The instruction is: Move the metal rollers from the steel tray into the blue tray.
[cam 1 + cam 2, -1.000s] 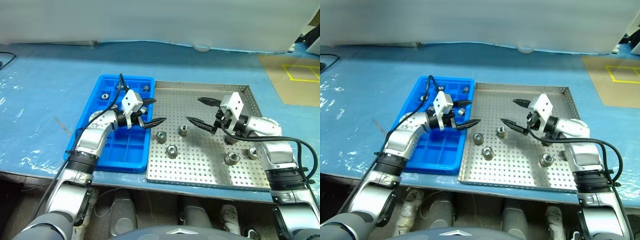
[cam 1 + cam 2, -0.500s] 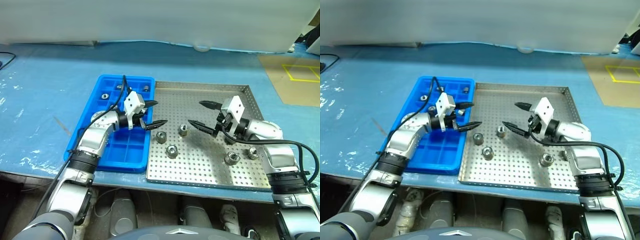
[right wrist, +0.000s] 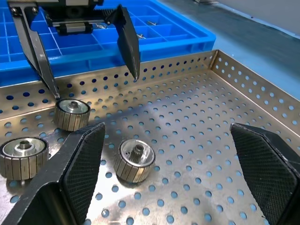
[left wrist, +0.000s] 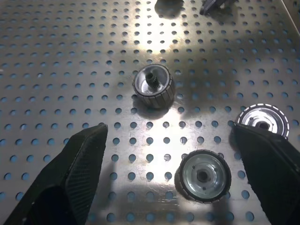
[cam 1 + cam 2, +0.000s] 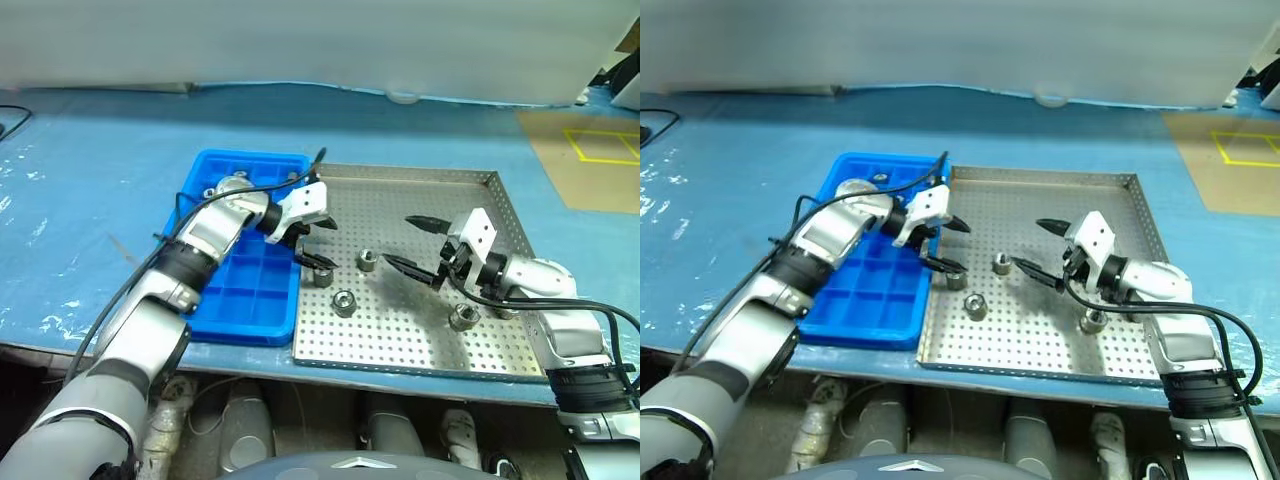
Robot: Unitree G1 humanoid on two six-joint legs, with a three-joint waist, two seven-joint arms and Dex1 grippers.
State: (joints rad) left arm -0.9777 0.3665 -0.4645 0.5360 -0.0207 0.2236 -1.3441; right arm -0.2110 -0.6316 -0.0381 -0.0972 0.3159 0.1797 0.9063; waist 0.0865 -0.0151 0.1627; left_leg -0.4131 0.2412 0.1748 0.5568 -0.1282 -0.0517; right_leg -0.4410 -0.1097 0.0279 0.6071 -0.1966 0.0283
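**Rollers loose on steel tray, both grippers empty**

Six metal rollers [image 5: 344, 300] scattered on the steel tray [image 5: 400, 330], a few already in the blue tray [image 5: 240, 290] just beside it. Left gripper [image 5: 318, 243] spread wide and empty above the roller nearest the blue tray; right gripper [image 5: 412, 243] likewise wide and empty. Likely dense, rigid, smooth, prone to rolling; best pinched across the ribbed sides. No readable writing.

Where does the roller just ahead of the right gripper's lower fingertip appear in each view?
Left eye: the roller, rightmost of three grouped on the steel tray.
Right eye: same place.
Left wrist: farthest of three rollers.
Right wrist: the one with a raised hub.
Shared landmark: the tray's perforated floor.
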